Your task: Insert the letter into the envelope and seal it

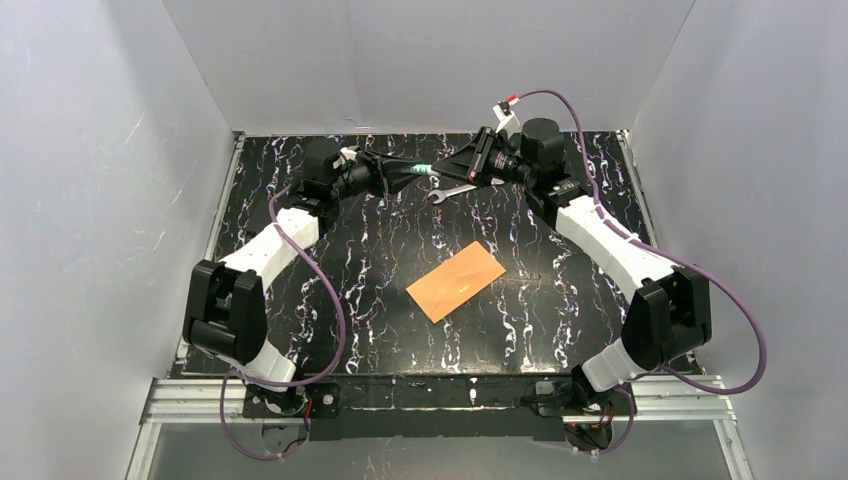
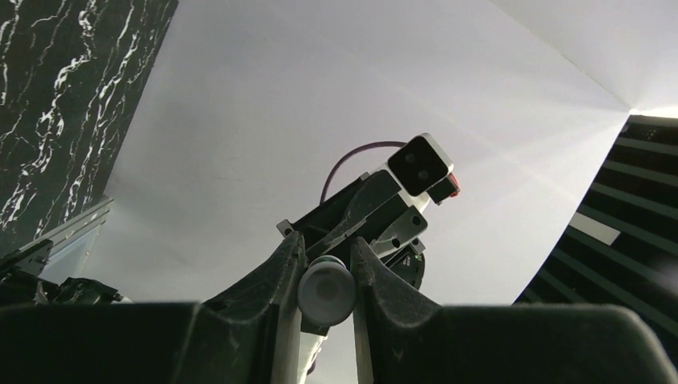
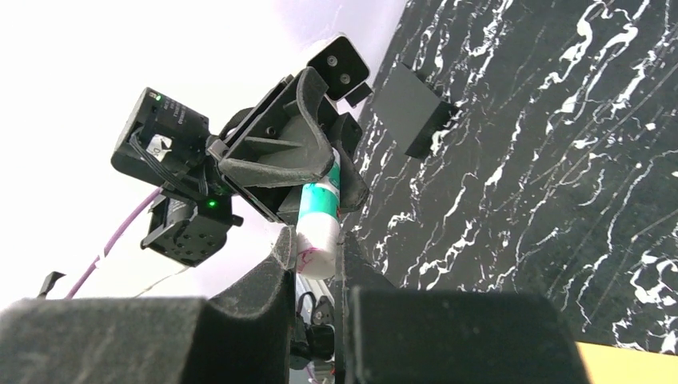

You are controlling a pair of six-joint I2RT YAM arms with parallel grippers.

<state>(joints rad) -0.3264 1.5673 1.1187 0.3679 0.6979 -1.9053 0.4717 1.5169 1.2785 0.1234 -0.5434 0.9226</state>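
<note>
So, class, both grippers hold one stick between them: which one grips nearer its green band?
The left gripper. The stick has its green band right at that gripper's fingers, while the right gripper clamps the white end.

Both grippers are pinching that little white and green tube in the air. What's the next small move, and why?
Probably pull the two grippers straight apart along the tube, perhaps to uncap it. The left gripper and right gripper each clamp an opposite end of it, and the envelope lies flat mid-table with nothing touching it.
</note>
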